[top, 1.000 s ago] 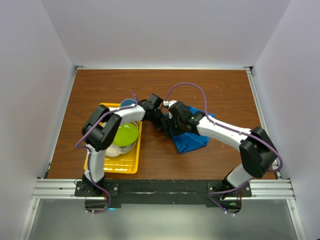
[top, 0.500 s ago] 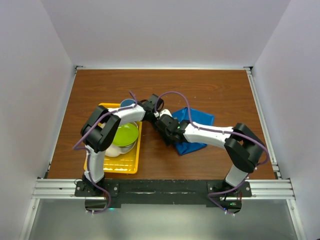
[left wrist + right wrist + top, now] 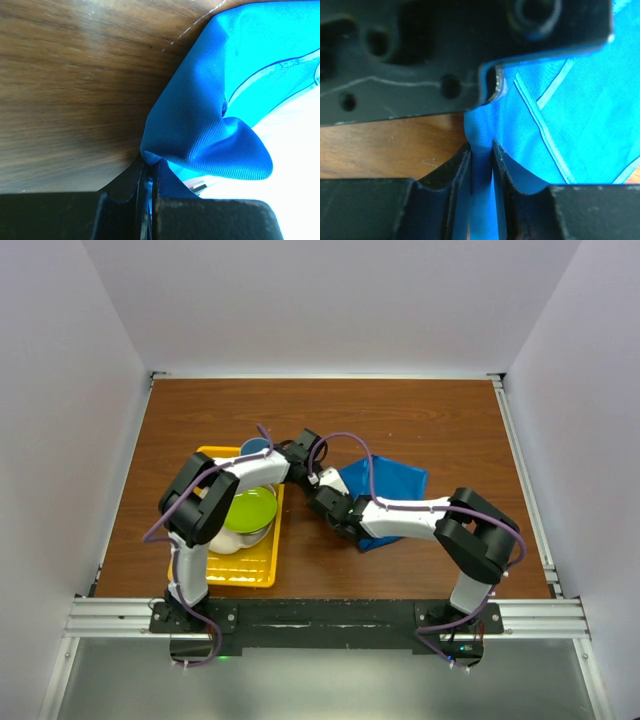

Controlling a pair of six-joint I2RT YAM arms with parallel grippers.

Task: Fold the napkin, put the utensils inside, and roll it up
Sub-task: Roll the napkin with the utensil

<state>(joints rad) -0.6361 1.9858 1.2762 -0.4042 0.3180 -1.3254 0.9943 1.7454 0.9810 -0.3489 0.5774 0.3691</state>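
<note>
The bright blue napkin (image 3: pixel 395 480) lies mostly flat on the wooden table right of centre. Both grippers meet at its left edge. My left gripper (image 3: pixel 318 478) is shut on a pinched corner of the napkin (image 3: pixel 215 110), and its jaws (image 3: pixel 148 161) are pressed together over the cloth just above the table. My right gripper (image 3: pixel 328 502) sits just nearer, shut on an upright fold of the napkin (image 3: pixel 570 115) that fills the narrow gap between its fingers (image 3: pixel 481 147). The left gripper's black body (image 3: pixel 420 55) looms right behind that fold. The utensils are out of view.
A yellow tray (image 3: pixel 255 575) stands left of the grippers with a green bowl (image 3: pixel 250 508) in it. A small blue cup (image 3: pixel 255 447) is at its far end. White walls close in the table on three sides.
My right arm turned and came down at the napkin's left edge. Its jaws closed on a fold of cloth. The left gripper kept its hold and stayed put.
</note>
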